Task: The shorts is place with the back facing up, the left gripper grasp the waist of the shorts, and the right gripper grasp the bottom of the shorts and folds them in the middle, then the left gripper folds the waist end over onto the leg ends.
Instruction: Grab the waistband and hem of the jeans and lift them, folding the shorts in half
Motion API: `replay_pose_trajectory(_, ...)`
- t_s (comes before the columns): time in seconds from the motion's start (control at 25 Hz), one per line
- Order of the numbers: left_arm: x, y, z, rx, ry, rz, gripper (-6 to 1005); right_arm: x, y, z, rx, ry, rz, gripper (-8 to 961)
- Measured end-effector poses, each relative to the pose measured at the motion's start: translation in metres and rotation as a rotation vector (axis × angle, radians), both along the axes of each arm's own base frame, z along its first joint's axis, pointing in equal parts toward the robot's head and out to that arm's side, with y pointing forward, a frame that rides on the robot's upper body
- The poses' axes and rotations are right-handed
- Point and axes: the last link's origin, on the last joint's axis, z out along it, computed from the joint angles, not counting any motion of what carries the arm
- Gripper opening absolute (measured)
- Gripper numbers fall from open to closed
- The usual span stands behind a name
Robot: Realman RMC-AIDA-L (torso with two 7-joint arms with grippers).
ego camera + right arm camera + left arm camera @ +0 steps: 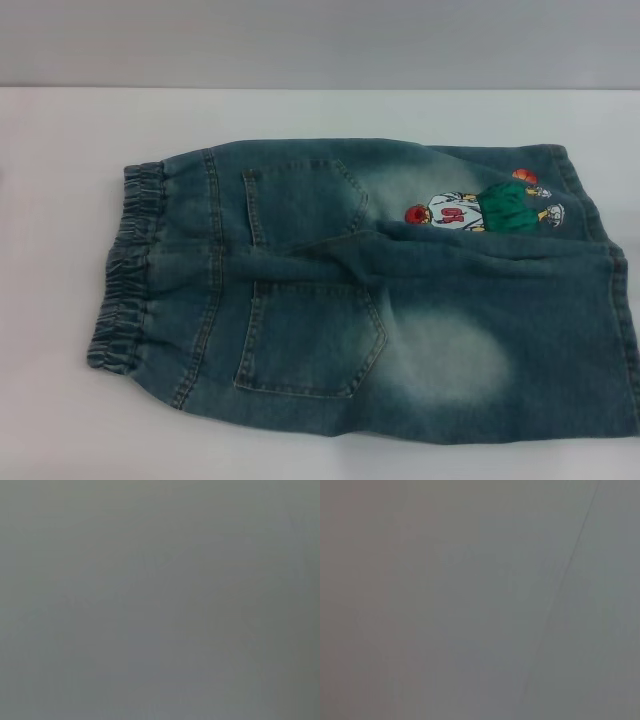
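The faded blue-green denim shorts (380,290) lie flat on the white table (60,420), back up, with two patch pockets showing. The gathered waist of the shorts (125,270) is at the left. The bottom of the shorts, with the flat leg ends (620,300), is at the right and runs out of the picture's right edge. A colourful cartoon print (480,208) sits on the far leg. Neither gripper appears in the head view. Both wrist views show only a plain grey surface.
Bare white tabletop surrounds the shorts to the left, behind and in front. A grey wall (320,40) rises beyond the table's far edge. A thin dark line (575,550) crosses the grey surface in the left wrist view.
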Motion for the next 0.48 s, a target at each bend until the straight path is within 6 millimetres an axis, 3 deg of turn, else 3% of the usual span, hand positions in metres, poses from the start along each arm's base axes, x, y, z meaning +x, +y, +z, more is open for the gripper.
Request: replay_pose_trajectory(0.48, -0.0008, -0.0014, -0.0043, -0.031, 0.007, -0.004, 841, 0.0000, 0.0000, -0.0002, -0.002, -0.003, 0.000, 768)
